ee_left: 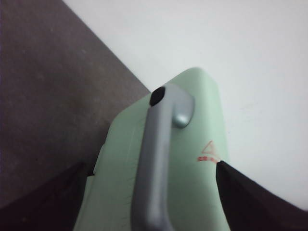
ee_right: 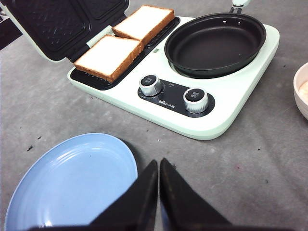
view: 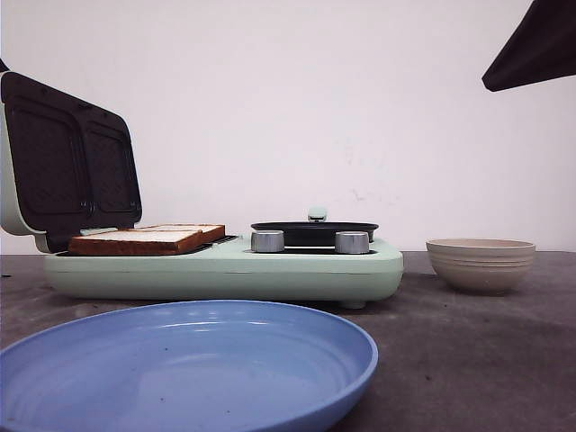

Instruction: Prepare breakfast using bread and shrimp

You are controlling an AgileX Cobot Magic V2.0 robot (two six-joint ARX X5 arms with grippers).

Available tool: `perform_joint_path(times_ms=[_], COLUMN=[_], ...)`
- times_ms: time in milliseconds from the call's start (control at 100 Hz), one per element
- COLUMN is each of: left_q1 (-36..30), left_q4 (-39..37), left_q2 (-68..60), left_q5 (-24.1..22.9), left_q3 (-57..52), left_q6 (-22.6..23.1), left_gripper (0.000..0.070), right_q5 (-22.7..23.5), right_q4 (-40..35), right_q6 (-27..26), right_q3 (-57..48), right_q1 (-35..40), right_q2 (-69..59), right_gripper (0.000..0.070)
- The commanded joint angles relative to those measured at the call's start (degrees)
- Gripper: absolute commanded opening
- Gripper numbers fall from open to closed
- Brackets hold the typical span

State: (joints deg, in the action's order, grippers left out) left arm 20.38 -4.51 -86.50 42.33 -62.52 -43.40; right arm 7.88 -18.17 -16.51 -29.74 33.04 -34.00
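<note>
Toasting step: bread [ee_right: 125,48] lying on the open press [view: 67,162]. Left gripper [ee_left: 149,192] spread wide astride the lid handle [ee_left: 156,159], not clamped; right gripper [ee_right: 159,180] shut, empty. Next, likely: pinch handle, lower lid onto slices.

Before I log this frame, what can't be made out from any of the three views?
- Bowl contents: the front view sees only its side, and the right wrist view's edge cuts it off.
- Dial markings: too small to read in the right wrist view.
- Left tool: fingers straddle the lid handle, but contact is not visible.
- Undersides of the bread: hidden against the plate of the sandwich maker.
</note>
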Motion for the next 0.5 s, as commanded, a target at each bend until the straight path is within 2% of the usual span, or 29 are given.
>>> perform_joint_path(times_ms=[0,380,430,490], left_q1=[0.11,-0.61,-0.70,-0.94], left_q4=[-1.55,-3.02,-3.21,-3.19], left_q2=[-1.70,-4.20,-4.17,-4.20], left_q5=[1.66,3.19,3.19,3.19], left_q3=[-0.98,-0.98,-0.98,-0.98], left_q6=[0.87,0.83,0.68,0.68], left_gripper=[0.0472,0.0467,0.0450,0.0399], right_q5=[-0.26,-0.42,-0.42,-0.39], right_q4=[0.55,0.52,0.52,0.50], right_q6=[0.48,0.44,0.44,0.42], right_q3=[-0.13,-0.13,-0.13,-0.13], right_q1=[0.46,0.46,0.46,0.46], right_q2=[-0.37,-0.37,-0.37,-0.37], right_gripper=[0.0000,0.0000,0.0000,0.0000])
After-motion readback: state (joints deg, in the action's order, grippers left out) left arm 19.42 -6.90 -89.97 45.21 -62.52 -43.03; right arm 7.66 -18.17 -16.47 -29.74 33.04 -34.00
